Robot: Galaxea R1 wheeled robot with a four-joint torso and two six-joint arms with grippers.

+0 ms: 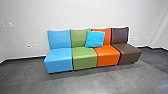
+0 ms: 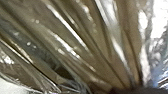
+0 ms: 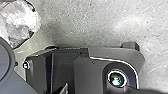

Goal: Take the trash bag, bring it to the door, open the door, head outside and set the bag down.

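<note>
The trash bag (image 2: 75, 47), of clear, shiny plastic with brownish contents, is close up in the left wrist view. Its folds draw together toward my left gripper (image 2: 140, 90), a dark shape at that view's edge, shut on the gathered plastic. Crumpled clear plastic, likely part of the same bag (image 3: 21, 21), shows beside the robot's base in the right wrist view, with the grey floor behind it. How my right gripper stands cannot be told.
Ahead, a row of blue (image 1: 58, 58), green (image 1: 84, 56), orange (image 1: 107, 53) and brown (image 1: 127, 51) seats lines a pale wall (image 1: 75, 12). A turquoise cushion (image 1: 95, 38) leans on them. Dark grey floor (image 1: 100, 81) lies in front.
</note>
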